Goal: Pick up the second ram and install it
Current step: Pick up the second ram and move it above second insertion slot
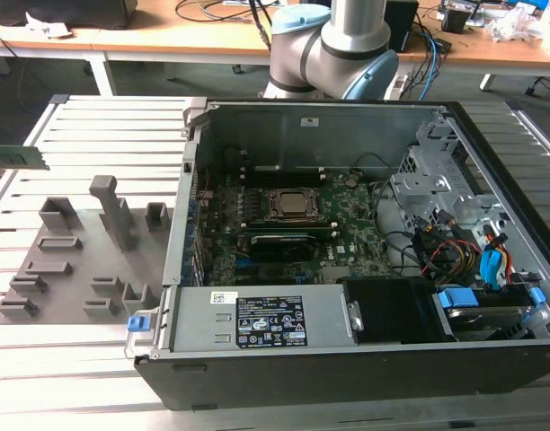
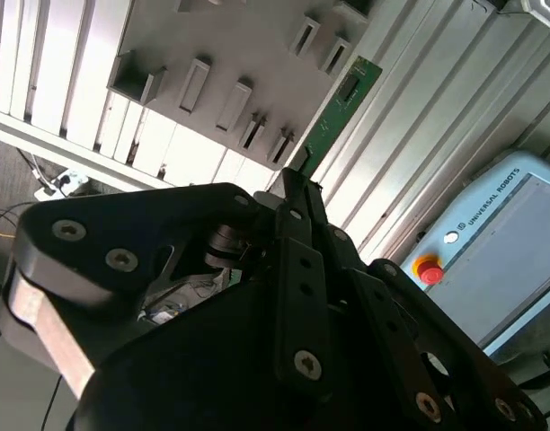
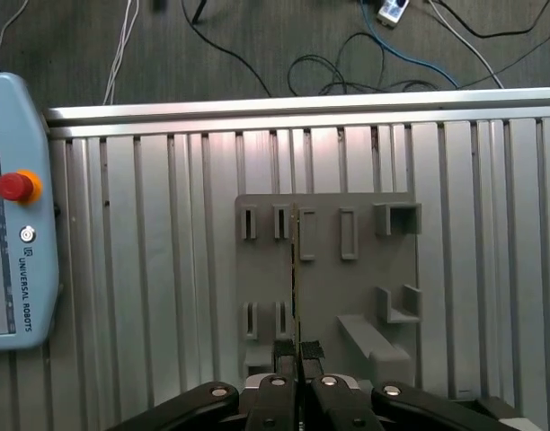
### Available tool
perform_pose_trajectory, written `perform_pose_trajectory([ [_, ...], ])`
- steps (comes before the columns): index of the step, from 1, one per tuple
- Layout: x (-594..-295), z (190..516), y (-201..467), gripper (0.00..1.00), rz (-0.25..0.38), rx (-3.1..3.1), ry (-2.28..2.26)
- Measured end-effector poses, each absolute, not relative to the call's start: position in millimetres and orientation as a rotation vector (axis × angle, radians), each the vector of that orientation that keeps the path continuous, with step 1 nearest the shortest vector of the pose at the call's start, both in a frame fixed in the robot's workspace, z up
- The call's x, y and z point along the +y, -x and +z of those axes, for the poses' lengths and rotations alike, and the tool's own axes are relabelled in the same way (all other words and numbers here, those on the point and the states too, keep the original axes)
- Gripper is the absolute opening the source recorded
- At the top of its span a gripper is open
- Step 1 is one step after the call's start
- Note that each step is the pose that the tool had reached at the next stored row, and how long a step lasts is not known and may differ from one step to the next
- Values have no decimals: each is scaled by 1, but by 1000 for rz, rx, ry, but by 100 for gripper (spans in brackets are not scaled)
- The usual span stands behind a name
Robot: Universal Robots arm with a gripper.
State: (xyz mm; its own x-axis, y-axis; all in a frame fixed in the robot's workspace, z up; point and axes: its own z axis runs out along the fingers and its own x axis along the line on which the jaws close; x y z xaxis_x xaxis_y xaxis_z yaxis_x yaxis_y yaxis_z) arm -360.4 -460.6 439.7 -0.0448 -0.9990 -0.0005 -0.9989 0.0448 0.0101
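The second ram (image 2: 340, 103) is a long green board, and my gripper (image 2: 297, 184) is shut on its near end. In the first wrist view I see the ram (image 3: 296, 260) edge-on as a thin line rising from the gripper (image 3: 297, 352), above the grey holder tray (image 3: 347, 296). In the exterior view the green stick (image 1: 19, 157) hangs in the air at the far left, above and behind the tray (image 1: 77, 265). The open computer case (image 1: 347, 359) lies to the exterior view's right, with the motherboard and its CPU socket (image 1: 293, 205) inside.
The tray and the case rest on a slatted aluminium table (image 1: 104, 126). A teach pendant (image 3: 14, 233) with a red stop button lies beside the tray. Cables and drive cages (image 1: 455, 224) fill the case's right side. Wires trail on the floor (image 3: 347, 54) beyond the table edge.
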Motion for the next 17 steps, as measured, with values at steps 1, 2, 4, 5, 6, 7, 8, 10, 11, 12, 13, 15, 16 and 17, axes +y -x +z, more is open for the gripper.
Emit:
perform_pose_trajectory([
  [1,-461,443,360,13,-12,-2266,-2167],
  [2,-461,443,360,13,-12,-2266,-2167],
  [4,-461,446,360,13,-12,-2266,-2166],
  [5,-461,447,360,13,-12,-2266,-2167],
  [6,-461,447,360,13,-12,-2266,-2167],
  [7,-461,447,360,13,-12,-2266,-2167],
  [8,-461,447,360,13,-12,-2266,-2167],
  [10,-460,447,346,13,-13,-2266,-2166],
  [11,-460,447,339,13,-13,-2266,-2166],
  [12,-460,447,330,13,-13,-2265,-2166],
  [13,-460,447,323,13,-13,-2266,-2166],
  [15,-460,447,309,13,-14,-2265,-2166],
  [16,-460,447,306,13,-14,-2265,-2166],
  [17,-460,447,300,13,-15,-2265,-2166],
])
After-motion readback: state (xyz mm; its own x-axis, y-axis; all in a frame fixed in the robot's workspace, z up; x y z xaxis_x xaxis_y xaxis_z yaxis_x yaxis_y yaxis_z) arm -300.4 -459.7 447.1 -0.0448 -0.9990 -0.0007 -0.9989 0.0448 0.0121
